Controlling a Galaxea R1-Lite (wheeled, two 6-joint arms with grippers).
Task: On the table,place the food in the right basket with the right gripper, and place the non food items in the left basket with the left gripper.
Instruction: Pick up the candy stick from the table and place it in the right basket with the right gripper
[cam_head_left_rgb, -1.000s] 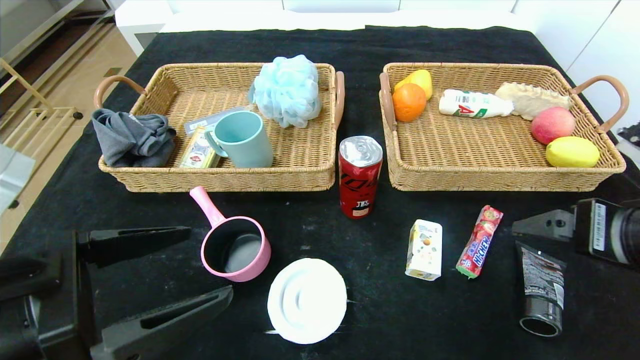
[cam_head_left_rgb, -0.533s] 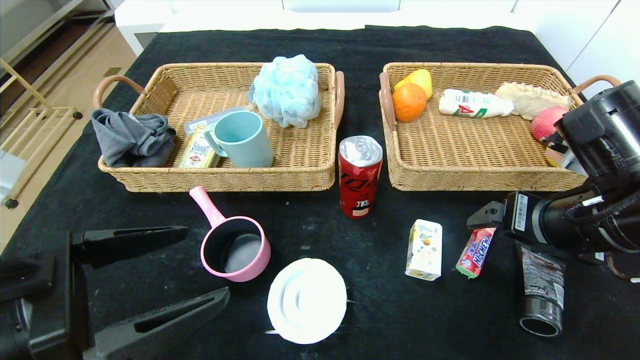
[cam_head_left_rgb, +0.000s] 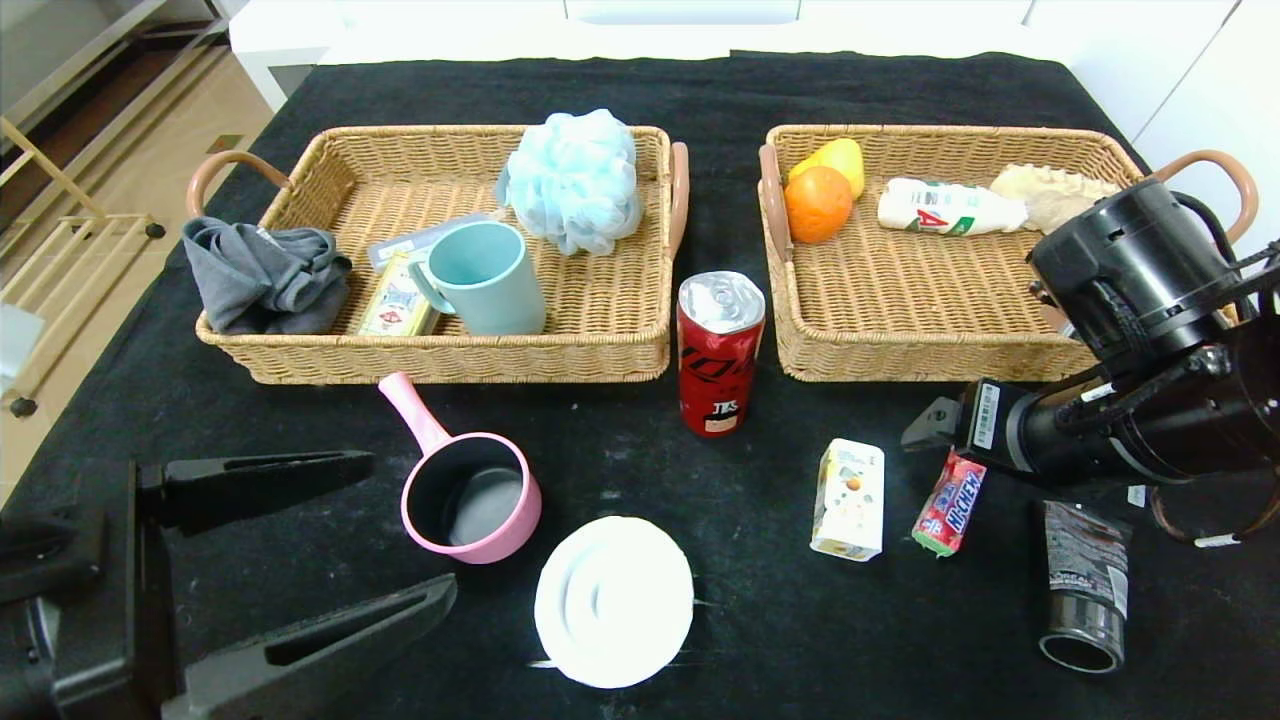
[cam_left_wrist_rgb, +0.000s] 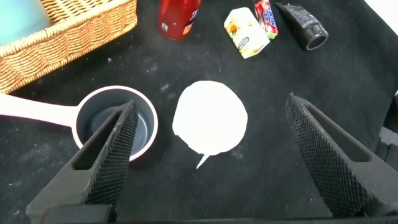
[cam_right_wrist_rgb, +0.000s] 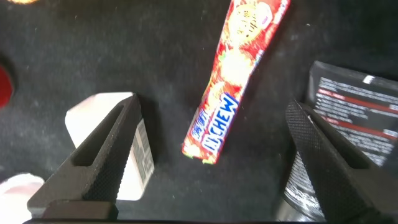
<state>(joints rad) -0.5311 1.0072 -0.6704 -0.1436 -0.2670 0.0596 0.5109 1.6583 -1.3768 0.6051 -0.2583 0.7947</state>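
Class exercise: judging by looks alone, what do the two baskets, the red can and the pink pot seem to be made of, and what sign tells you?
Left basket and right basket: tan woven wicker or rattan, shown by the plaited strands. Red can: probably aluminium, with a shiny silver top and pull tab. Pink pot: smooth and matte, possibly plastic or enamelled metal; looks alone cannot settle it.

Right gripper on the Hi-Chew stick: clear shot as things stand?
Probably yes. The right gripper is open above the Hi-Chew stick, one finger on either side. The drink carton and black tube lie close on each flank, so the fingers may brush them.
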